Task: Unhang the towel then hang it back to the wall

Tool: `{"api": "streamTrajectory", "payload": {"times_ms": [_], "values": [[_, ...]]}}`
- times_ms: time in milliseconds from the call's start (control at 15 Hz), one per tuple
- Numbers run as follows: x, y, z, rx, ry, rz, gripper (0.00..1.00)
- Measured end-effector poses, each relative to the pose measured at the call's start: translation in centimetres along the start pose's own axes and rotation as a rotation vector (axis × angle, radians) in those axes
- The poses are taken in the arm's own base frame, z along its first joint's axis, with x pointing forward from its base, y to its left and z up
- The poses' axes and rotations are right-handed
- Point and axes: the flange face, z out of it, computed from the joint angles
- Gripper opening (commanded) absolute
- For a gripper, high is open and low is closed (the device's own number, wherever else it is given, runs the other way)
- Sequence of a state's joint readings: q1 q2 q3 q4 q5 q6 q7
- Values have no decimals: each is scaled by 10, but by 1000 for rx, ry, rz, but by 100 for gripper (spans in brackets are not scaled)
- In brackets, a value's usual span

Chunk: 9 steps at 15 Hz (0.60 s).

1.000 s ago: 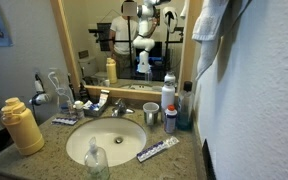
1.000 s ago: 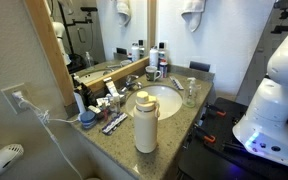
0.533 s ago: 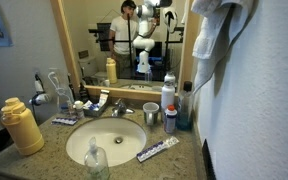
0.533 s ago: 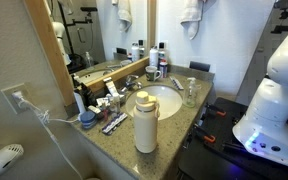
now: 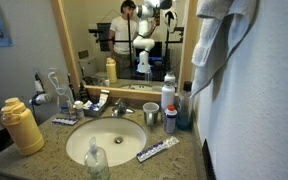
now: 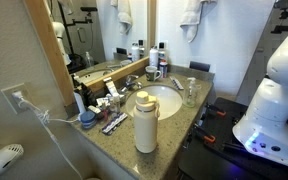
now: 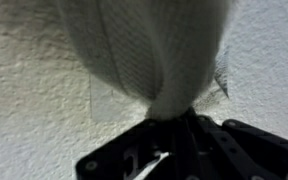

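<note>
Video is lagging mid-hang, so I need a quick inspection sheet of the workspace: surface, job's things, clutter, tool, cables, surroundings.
Surface: speckled stone countertop with a round sink; crowded.
Job's things: the towel drapes in long folds high against the wall; no hook can be seen.
Clutter: yellow bottle, spray bottle, cup, flat tube.
Grippers: the tool is closed on the towel's gathered end in the wrist view.
Cables: white cord runs from the wall outlet across the counter edge.
Surroundings: wood-framed mirror behind the sink.
</note>
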<state>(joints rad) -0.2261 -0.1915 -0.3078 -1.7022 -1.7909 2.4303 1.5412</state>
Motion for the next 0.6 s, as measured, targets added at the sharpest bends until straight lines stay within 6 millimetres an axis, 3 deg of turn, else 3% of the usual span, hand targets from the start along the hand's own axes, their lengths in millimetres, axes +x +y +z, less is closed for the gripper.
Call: {"api": "streamTrajectory", "payload": {"times_ms": [600], "values": [[-20,1,-7,51,-14,-44,1]]}}
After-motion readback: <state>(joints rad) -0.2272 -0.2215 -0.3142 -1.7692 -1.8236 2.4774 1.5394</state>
